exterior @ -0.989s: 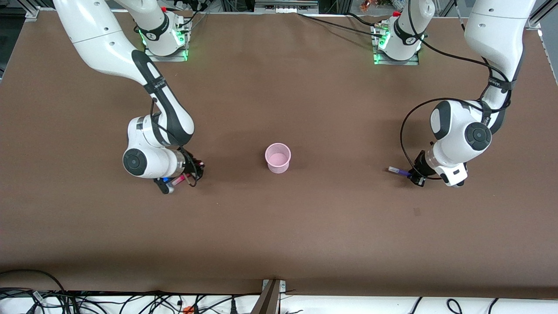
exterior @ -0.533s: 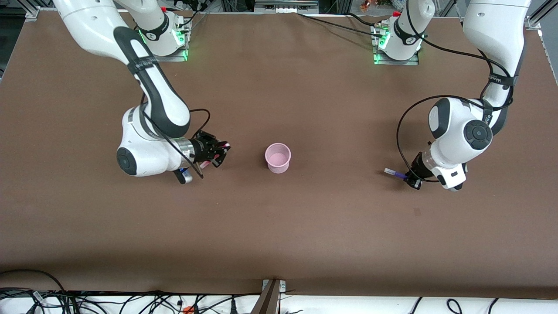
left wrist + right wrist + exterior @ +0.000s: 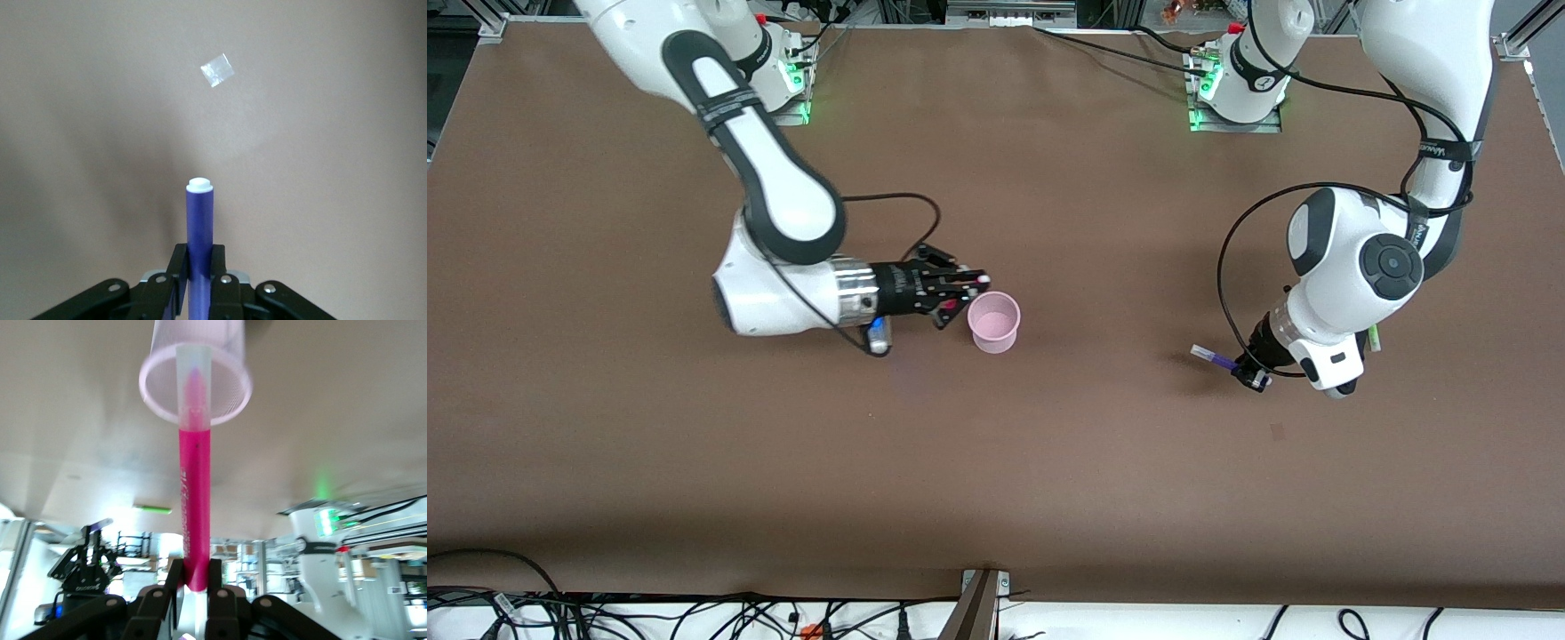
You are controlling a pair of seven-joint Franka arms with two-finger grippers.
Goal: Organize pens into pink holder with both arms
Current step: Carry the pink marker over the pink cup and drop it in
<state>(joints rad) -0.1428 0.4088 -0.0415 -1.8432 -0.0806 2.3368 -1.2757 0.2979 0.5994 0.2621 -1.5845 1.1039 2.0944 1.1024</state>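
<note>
- The right gripper (image 3: pixel 971 286) hung high beside the pink holder (image 3: pixel 993 322), on the side toward the right arm's end of the table, clenched around the magenta pen (image 3: pixel 194 490).
- That pen slanted downward, its pale tip reaching over the holder's rim.
- The holder stood upright near the middle of the table (image 3: pixel 996 462), and no pen showed inside it.
- The left gripper (image 3: pixel 1249 372) hung low over the table toward the left arm's end, well apart from the holder, grasping the purple pen (image 3: pixel 199 233) near one end.
- A green pen (image 3: pixel 1375 337) showed just past the left arm's wrist; the yellow one was not in view.
- A small clear scrap (image 3: pixel 217 69) lay on the table.
- Risk, as I judge it: released at this slant, the magenta pen could strike the rim, roll off, or tip the light holder; tilting it further tip-down first would help.
- The gripper sat too high above the holder to nudge it.
- Pale print ran along the magenta barrel, unreadable; lettering on the left arm was likewise too small to read.
</note>
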